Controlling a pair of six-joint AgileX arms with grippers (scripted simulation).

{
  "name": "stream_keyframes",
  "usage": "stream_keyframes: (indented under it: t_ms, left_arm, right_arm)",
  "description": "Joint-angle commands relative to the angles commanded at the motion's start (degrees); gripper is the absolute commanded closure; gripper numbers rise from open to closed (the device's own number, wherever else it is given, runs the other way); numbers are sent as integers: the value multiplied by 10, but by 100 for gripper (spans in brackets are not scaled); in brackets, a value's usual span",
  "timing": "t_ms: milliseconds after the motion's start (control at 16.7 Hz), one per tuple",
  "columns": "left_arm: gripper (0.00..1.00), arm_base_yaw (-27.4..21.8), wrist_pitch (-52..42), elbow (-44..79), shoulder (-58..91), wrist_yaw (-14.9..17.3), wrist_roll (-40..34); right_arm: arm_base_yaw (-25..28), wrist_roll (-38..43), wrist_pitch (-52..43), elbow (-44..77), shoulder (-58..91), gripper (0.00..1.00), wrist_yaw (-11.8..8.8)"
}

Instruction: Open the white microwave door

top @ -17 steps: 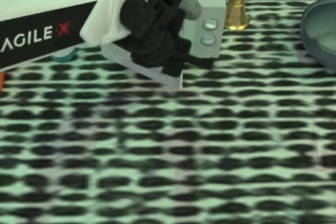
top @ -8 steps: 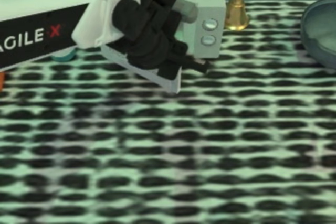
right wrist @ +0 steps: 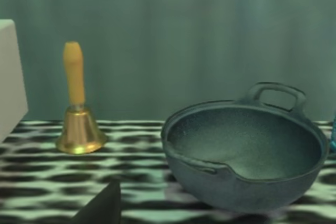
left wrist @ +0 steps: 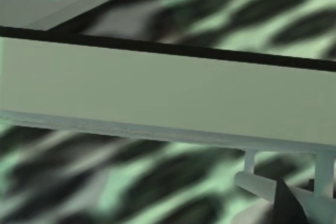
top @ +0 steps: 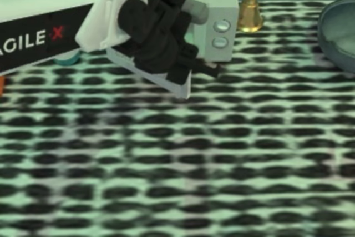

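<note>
- My left gripper [top: 208, 70] is at the free edge of the white microwave door [top: 150, 73], near its handle; I cannot tell how my jaws stand.
- The door is swung partly out from the white microwave [top: 219, 4], at the table's far side.
- My right arm is parked, out of the top view.

Left arm [top: 50, 26] hides most of the white microwave [top: 219, 4].

Left arm [top: 50, 26] outstretched, wrist bent downward.
</note>
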Motion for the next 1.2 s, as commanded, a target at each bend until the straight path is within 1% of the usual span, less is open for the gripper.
stream_keyframes:
  t_ms: [660, 780, 1080, 1200]
  left_arm:
    - [100, 0, 0, 0, 0, 0, 0]
    - [100, -4, 1, -1, -1, 6, -1]
    - [100, 12, 9, -33, -25, 25, 43]
    - [100, 13, 10, -35, -27, 27, 46]
  right_arm:
    - [0, 0, 0, 0, 0, 0, 0]
    - [0, 0, 0, 0, 0, 0, 0]
    - [0, 0, 0, 0, 0, 0, 0]
    - [0, 0, 0, 0, 0, 0, 0]
